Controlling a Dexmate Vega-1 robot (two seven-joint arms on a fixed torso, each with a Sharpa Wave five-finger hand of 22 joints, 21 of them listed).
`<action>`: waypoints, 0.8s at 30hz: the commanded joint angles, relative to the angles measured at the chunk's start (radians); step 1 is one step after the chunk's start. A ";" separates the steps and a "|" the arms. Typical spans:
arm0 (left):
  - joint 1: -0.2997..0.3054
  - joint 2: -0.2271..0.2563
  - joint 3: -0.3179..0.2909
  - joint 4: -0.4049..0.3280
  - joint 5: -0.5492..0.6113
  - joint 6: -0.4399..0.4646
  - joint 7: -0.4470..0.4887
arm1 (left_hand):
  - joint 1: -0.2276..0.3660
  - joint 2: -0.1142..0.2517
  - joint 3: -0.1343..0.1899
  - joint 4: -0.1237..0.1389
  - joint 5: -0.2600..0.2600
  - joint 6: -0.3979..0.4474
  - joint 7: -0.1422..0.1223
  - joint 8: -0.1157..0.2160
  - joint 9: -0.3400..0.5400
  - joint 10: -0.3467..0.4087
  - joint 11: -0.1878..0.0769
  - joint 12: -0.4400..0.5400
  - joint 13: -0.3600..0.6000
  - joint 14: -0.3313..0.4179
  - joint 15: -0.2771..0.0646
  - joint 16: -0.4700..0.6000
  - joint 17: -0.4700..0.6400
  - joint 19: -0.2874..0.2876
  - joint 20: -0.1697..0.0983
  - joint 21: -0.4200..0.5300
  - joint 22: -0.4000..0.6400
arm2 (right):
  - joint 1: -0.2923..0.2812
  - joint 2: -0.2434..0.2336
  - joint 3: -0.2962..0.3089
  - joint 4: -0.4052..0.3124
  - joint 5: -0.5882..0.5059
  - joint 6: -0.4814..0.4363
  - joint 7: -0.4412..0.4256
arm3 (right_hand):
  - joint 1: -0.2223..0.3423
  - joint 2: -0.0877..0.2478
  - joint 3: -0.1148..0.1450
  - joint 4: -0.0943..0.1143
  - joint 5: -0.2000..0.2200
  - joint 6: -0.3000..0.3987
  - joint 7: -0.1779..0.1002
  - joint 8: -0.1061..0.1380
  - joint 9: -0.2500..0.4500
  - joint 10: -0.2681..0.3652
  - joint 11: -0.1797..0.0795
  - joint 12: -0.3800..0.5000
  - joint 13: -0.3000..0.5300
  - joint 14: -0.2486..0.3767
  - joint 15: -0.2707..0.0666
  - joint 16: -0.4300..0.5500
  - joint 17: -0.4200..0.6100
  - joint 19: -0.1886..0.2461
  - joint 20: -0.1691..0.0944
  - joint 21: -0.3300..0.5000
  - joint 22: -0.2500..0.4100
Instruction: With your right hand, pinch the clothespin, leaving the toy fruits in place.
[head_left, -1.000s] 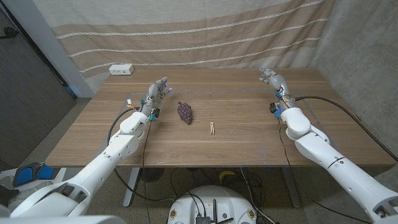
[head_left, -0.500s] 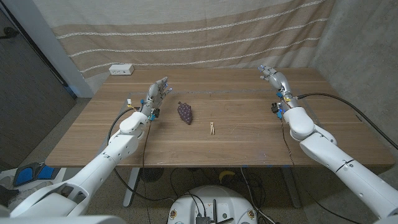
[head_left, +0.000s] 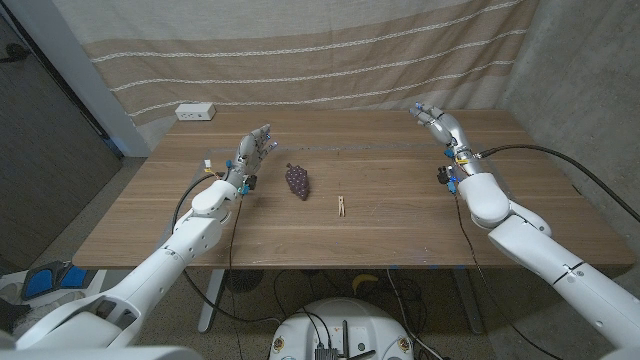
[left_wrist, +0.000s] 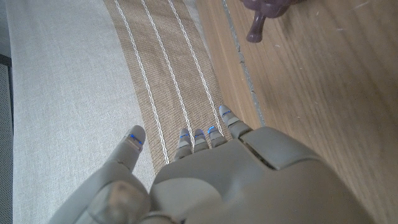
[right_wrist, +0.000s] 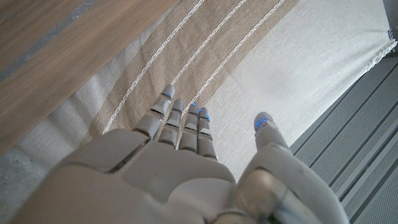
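Your right hand (head_left: 437, 124) hangs over the far right part of the worktop (head_left: 400, 225), fingers apart and holding nothing; in the right wrist view the fingers (right_wrist: 180, 124) reach out straight with the thumb set off to one side, against the striped curtain (head_left: 300, 50). It is well apart from the clothespin (head_left: 343, 207), which lies on the wood near the middle of the worktop, its length running toward and away from you. Just to the left of the clothespin and a little farther back lies the toy grape bunch (head_left: 297, 180), dark purple, apart from the pin and touched by neither hand. Your left hand (head_left: 256, 147) is raised over the left part of the worktop, near the grapes but not touching them, fingers spread and empty; the left wrist view shows its fingers (left_wrist: 199, 138) extended, with the grapes' stem end (left_wrist: 264, 15) on the wood beyond them. A white power strip (head_left: 195, 112) sits at the far left edge of the worktop by the curtain.
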 joint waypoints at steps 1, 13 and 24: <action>0.014 0.011 -0.006 -0.016 -0.006 -0.003 -0.007 | -0.002 0.059 0.004 -0.003 0.006 0.007 -0.004 0.003 0.003 -0.002 0.004 0.003 0.004 0.000 -0.003 0.004 0.006 0.011 -0.001 -0.004 0.004 | -0.065 -0.029 0.025 -0.108 -0.078 -0.063 -0.030 | 0.016 0.000 0.001 0.007 0.007 0.013 0.002 0.001 0.002 0.014 -0.002 0.004 0.002 0.010 -0.001 0.008 0.005 0.009 -0.002 -0.002 0.005; 0.023 0.021 -0.009 -0.024 -0.013 -0.008 -0.025 | -0.002 0.059 0.004 -0.003 0.006 0.008 -0.005 0.002 0.003 -0.002 0.003 0.003 0.004 0.000 -0.003 0.004 0.006 0.012 0.000 -0.005 0.004 | -0.132 -0.038 0.040 -0.206 -0.161 -0.129 -0.061 | 0.018 -0.001 -0.001 0.008 0.008 0.021 0.001 0.001 0.003 0.020 -0.007 0.004 0.003 0.018 -0.003 0.012 0.009 0.014 0.001 -0.003 0.005; 0.031 0.026 -0.014 -0.018 -0.022 -0.023 -0.046 | -0.002 0.059 0.004 -0.004 0.006 0.009 -0.004 0.002 0.003 -0.001 0.004 0.004 0.004 0.000 -0.003 0.003 0.005 0.013 0.000 -0.007 0.004 | -0.174 -0.038 0.042 -0.280 -0.216 -0.199 -0.065 | 0.019 -0.002 -0.003 0.008 0.008 0.027 0.000 0.000 0.003 0.026 -0.011 0.004 0.003 0.025 -0.004 0.016 0.012 0.023 0.001 -0.002 0.005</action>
